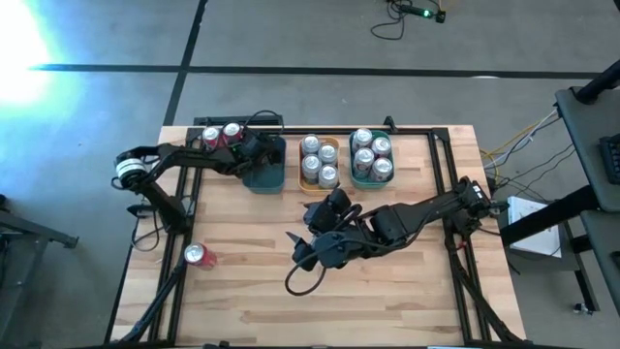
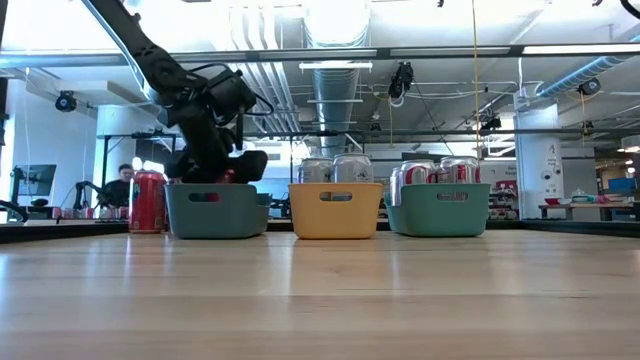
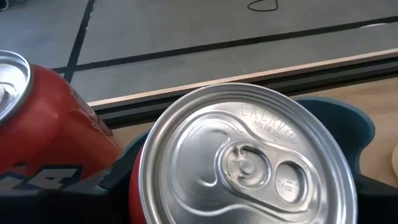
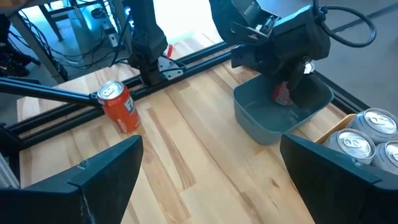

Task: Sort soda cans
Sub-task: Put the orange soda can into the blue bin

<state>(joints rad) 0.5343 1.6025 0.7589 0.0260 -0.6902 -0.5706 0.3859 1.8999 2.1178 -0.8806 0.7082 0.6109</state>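
My left gripper (image 1: 258, 151) reaches over the dark teal tray (image 1: 267, 178) at the far left and is shut on a red soda can (image 3: 249, 163), whose silver top fills the left wrist view. One more red can stands on the table just left of that tray. Another red can (image 1: 197, 255) stands alone near the left edge. My right gripper (image 4: 211, 180) hovers open over the table's middle (image 1: 322, 233), with nothing between its fingers. My left gripper holds the red can by its side wall (image 4: 283, 93), below the top, coming from above. The can stays upright, its lower part inside the dark teal tray. The gripper and the tray wall hide the can's bottom, so I cannot tell whether it stands on the tray floor.
An orange tray (image 1: 330, 148) with several silver-topped cans stands at the far middle. To its right, a lighter teal tray (image 1: 353, 174) also holds several cans. Black rails (image 1: 446, 184) frame the table. Bare wood lies along the near half.
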